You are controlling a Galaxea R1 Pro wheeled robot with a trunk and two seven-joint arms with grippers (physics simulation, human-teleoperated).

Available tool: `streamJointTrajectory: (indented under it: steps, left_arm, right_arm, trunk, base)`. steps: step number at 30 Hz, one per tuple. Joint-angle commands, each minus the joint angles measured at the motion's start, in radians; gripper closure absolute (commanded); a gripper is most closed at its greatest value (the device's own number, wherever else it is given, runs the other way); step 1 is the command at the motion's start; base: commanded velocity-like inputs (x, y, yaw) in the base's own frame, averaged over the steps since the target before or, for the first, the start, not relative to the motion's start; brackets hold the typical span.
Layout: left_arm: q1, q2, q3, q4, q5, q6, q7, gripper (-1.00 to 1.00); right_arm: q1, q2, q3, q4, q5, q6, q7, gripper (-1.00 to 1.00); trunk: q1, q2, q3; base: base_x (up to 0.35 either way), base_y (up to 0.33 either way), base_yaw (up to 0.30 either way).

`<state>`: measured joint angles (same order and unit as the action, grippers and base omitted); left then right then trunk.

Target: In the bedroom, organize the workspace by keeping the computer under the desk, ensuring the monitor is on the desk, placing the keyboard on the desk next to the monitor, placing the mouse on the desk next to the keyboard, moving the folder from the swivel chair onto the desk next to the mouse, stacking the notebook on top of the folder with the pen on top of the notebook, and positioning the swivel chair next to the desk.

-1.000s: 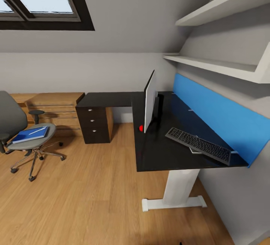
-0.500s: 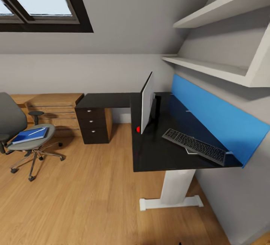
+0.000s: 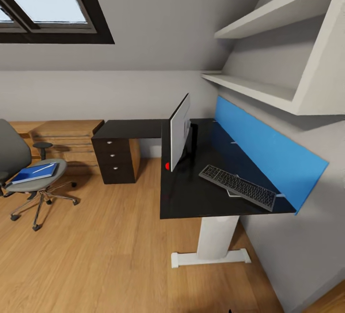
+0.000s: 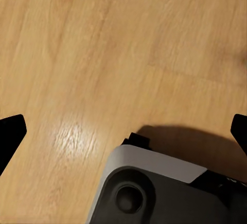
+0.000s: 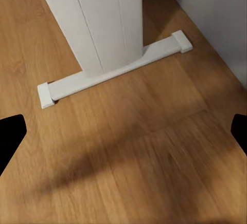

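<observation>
The blue folder (image 3: 34, 173) lies flat on the swivel chair (image 3: 28, 179) seat, far off to the robot's left, so the left arm sits nearer; its long axis runs roughly across the view, with a white pen (image 3: 43, 168) resting on it. The desk (image 3: 191, 193) carries the monitor (image 3: 179, 131), edge-on, and the keyboard (image 3: 238, 187) beside it. Both the left hand (image 4: 123, 131) and the right hand (image 5: 123, 131) hang released, empty, over the wood floor (image 3: 105, 255).

walls: sloped grey | skylight (image 3: 43, 4) (dark frame) | floor (image 3: 96, 255): light wood | shelves (image 3: 268, 54): white | cabinet (image 3: 64, 143): low wood
</observation>
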<state>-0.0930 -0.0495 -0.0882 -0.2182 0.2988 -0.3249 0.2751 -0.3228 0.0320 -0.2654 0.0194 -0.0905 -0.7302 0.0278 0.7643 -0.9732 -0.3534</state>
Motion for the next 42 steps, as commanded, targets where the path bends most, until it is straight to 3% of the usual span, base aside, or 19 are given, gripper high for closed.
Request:
streamJointTrajectory:
  steps: [1,42]
  left_arm:
    - [-0.001,0.000,-0.009,0.000,0.008,-0.003,0.006,-1.00]
    - [-0.001,-0.002,-0.013,0.000,0.006,-0.003,0.002,-1.00]
  right_arm:
    - [-0.001,0.000,0.003,0.002,-0.009,-0.004,0.003,-1.00]
    - [-0.001,-0.003,0.004,-0.003,-0.009,-0.012,0.004,-1.00]
  trunk:
    - [-0.004,0.006,0.002]
    - [-0.161,0.293,0.131]
  base:
    - [-0.002,-0.019,0.000]
    - [0.000,-0.001,0.000]
